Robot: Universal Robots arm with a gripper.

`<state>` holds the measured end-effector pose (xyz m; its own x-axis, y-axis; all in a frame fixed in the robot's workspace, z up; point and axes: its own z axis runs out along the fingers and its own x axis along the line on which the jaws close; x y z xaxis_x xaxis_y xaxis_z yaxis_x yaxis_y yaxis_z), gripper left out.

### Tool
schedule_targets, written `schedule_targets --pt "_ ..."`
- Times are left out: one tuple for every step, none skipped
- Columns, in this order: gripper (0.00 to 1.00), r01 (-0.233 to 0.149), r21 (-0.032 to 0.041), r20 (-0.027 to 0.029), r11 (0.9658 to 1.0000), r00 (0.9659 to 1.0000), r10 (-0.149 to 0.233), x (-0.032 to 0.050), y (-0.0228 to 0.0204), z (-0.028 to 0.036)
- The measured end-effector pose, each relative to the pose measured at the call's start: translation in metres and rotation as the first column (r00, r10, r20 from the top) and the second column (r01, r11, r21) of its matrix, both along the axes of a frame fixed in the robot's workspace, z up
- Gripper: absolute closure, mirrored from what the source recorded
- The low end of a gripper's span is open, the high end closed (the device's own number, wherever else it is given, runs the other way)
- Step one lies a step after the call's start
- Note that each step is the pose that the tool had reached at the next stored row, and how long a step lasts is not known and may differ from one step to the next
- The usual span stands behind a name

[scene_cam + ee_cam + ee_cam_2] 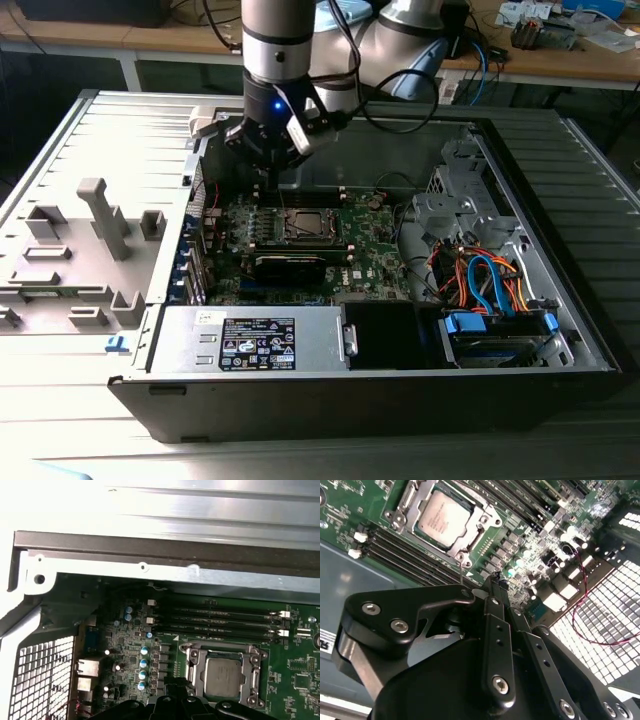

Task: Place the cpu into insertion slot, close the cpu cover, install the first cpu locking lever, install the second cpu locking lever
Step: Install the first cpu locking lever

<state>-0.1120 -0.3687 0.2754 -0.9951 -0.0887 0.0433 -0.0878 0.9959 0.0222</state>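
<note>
In the exterior view the gripper (272, 168) hangs just left of the slot (305, 226), fingers pressed together beside a thin lever (463, 572). The cpu (442, 520) lies seated under the cover (481, 527). The lever likely needs steady downward pressure, without slipping off.

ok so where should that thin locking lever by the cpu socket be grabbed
Take the locking lever at its free end, the thin wire that stands clear of the board just off a corner of the cpu cover. Coming from above and pinching across the wire looks best: it is slim, and that end seems to have open space around it.
</note>
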Motion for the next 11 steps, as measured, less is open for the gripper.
schedule_targets --pt "0.89 -0.001 0.0013 0.0000 1.0000 1.0000 0.001 -0.0011 0.0005 -0.0002" --pt "0.89 -0.003 0.0028 -0.0002 1.0000 1.0000 0.003 -0.0020 0.0014 -0.0004" --pt "0.89 -0.004 0.0040 -0.0002 1.0000 1.0000 0.004 -0.0021 0.0021 -0.0006" --pt "0.89 -0.007 0.0063 -0.0001 1.0000 1.0000 0.007 -0.0023 0.0033 -0.0009" --pt "0.89 -0.010 0.0099 -0.0002 0.9999 1.0000 0.010 -0.0023 0.0039 -0.0010" --pt "0.89 -0.011 0.0125 0.0000 0.9999 0.9999 0.011 -0.0023 0.0046 -0.0013" --pt "0.89 -0.012 0.0141 0.0000 0.9998 0.9999 0.012 -0.0023 0.0054 -0.0018" --pt "0.89 -0.013 0.0145 0.0002 0.9998 0.9999 0.013 -0.0023 0.0070 -0.0025" --pt "0.89 -0.013 0.0147 0.0001 0.9998 0.9999 0.013 -0.0023 0.0098 -0.0033" --pt "0.89 -0.013 0.0147 0.0002 0.9998 0.9999 0.013 -0.0023 0.0123 -0.0038" --pt "0.89 -0.013 0.0144 0.0000 0.9998 0.9999 0.013 -0.0023 0.0161 -0.0043"
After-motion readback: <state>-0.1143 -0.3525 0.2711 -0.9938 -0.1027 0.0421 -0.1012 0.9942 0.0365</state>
